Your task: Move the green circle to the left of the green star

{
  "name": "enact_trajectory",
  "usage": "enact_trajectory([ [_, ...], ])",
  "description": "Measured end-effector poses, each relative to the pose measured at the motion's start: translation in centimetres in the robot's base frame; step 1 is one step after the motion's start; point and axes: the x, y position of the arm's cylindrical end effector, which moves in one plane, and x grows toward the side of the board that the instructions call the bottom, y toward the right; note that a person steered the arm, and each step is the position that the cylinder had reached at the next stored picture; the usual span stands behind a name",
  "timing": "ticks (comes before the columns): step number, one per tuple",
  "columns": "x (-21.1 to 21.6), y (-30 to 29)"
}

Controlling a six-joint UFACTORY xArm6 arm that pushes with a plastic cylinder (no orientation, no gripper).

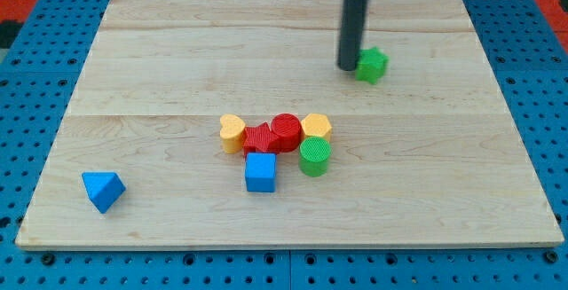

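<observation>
**Asker:** What is the surface like, and what surrounds it?

**Describer:** A pale wooden board (177, 77), made of planks running side to side, fills most of the view. It lies on a blue pegboard (35, 50) dotted with small holes. A strip of red shows at the view's top corners. Little else of the room can be seen.

**Asker:** Where is the green circle?

**Describer:** The green circle (314, 156), an upright ribbed cylinder, stands near the board's middle, at the right end of a tight cluster. Taking it as the landmark: a yellow block (316, 127) touches it just above, a red circle (286, 132) sits up and to its left, a red block (259, 138) lies farther left, and a yellow heart (232, 133) ends the row. A blue cube (260, 172) lies just left and slightly below. A blue triangle (103, 190) lies far to its left, near the board's lower corner.

**Asker:** And the rod?

**Describer:** There are no fingers to open or close, only a straight dark rod. My tip (347, 66) rests well above the green circle and slightly right, well apart from it, touching or nearly touching the left side of the green star (372, 64).
</observation>
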Motion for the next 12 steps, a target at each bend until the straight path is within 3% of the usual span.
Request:
enact_trajectory([
  [1, 0.0, 3.3],
  [2, 4.2, 4.6],
  [3, 12.1, 5.7],
  [4, 17.0, 5.0],
  [6, 20.3, -1.9],
  [8, 19.9, -13.1],
  [10, 18.2, -6.4],
  [12, 13.1, -3.8],
])
